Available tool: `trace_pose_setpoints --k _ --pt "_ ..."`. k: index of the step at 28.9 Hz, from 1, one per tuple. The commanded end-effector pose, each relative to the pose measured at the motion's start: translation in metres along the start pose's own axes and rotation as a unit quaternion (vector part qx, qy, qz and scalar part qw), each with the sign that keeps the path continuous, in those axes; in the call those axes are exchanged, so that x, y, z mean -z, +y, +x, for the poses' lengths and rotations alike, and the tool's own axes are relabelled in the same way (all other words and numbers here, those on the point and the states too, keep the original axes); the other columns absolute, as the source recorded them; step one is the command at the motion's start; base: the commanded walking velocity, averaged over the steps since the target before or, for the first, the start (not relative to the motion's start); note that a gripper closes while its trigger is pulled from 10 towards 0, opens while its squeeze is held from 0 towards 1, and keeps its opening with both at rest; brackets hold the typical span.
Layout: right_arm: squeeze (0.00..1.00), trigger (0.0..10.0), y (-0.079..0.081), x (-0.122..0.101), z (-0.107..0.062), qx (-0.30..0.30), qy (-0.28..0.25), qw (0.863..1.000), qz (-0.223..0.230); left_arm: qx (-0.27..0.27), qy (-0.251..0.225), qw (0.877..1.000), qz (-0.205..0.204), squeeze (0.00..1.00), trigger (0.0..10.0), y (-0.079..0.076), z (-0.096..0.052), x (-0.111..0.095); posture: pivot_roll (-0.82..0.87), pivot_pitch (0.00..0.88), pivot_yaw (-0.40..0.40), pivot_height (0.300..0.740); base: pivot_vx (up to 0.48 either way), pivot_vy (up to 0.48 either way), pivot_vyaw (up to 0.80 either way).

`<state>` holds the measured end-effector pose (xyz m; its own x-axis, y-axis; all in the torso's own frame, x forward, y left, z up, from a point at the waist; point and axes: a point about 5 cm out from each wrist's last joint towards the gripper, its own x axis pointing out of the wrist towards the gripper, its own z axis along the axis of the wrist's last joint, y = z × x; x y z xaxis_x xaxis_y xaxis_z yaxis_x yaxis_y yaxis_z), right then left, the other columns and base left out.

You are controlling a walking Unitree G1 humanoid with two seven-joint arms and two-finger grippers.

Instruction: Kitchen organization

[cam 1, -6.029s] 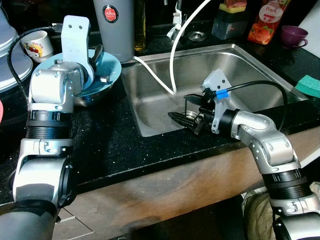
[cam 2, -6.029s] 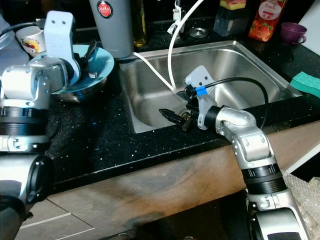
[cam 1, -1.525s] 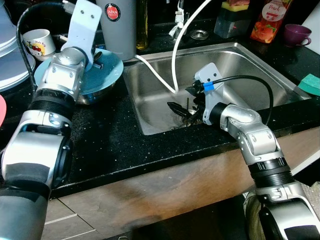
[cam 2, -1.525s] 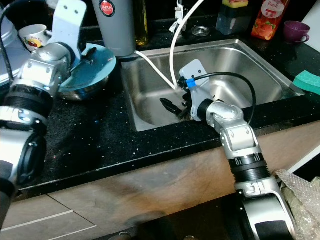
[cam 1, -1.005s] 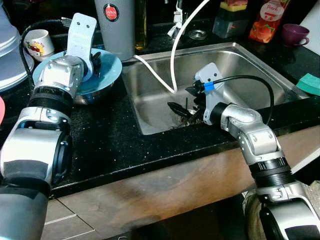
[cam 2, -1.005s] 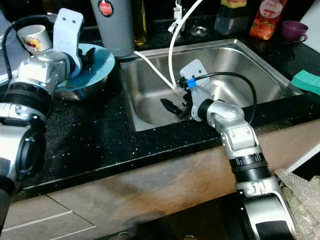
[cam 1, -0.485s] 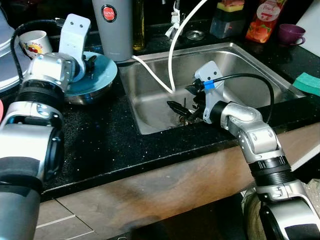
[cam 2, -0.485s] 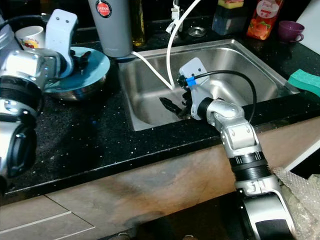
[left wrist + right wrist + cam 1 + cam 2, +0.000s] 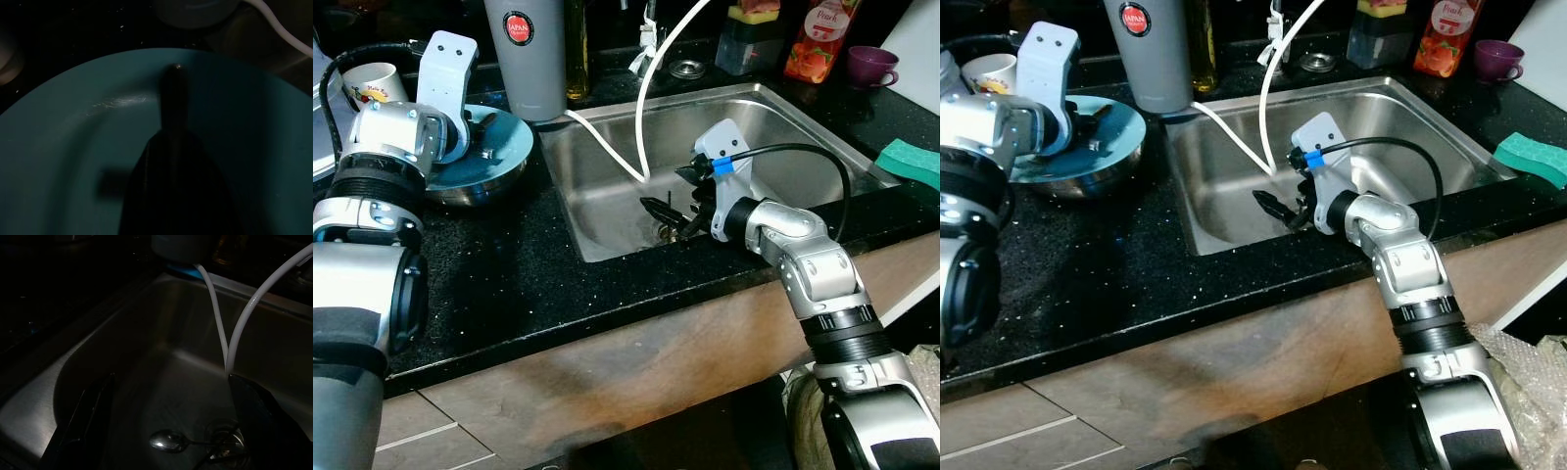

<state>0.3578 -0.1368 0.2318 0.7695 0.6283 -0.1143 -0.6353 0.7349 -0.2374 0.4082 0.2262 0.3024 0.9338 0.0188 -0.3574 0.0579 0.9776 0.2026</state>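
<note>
Grey tumbler (image 9: 524, 54), upper left of frame behind sink: round red badge, white lettering reads "JAPAN"; smaller print beneath too small to read.

Orange juice bottle (image 9: 814, 41), upper right of frame: script word "Peach" on label, fruit picture below; other print illegible.

White mug (image 9: 370, 85), far upper left: red cartoon print plus small lettering, blurred, unreadable.

Wrist views: too dark, no legible text.
</note>
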Motion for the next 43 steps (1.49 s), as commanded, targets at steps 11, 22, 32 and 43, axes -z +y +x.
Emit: trace_pose_setpoints --k 11,22,32,43 --pt "0.00 10.0 -0.008 -0.001 -0.001 0.014 0.005 1.000 -0.011 -0.012 -0.069 0.997 -0.019 0.00 0.0 -0.009 0.002 -0.011 0.02 0.075 -0.020 0.740 0.000 0.000 0.00" --pt "0.00 10.0 -0.010 0.000 -0.003 0.023 0.000 1.000 -0.004 0.138 -0.243 0.955 -0.095 0.00 0.0 -0.085 -0.024 -0.076 0.03 0.073 -0.019 0.740 0.000 0.000 0.00" --pt "0.00 10.0 -0.010 0.007 -0.012 0.036 0.005 0.999 0.000 0.213 -0.278 0.931 -0.101 0.00 0.0 -0.148 -0.025 -0.067 0.03 0.076 0.008 0.740 0.000 0.000 0.00" --pt "0.00 10.0 -0.015 0.014 -0.020 0.067 0.017 0.998 0.004 0.179 -0.279 0.943 0.026 0.00 0.0 -0.176 -0.001 -0.003 0.03 0.079 0.024 0.740 0.000 0.000 0.00"
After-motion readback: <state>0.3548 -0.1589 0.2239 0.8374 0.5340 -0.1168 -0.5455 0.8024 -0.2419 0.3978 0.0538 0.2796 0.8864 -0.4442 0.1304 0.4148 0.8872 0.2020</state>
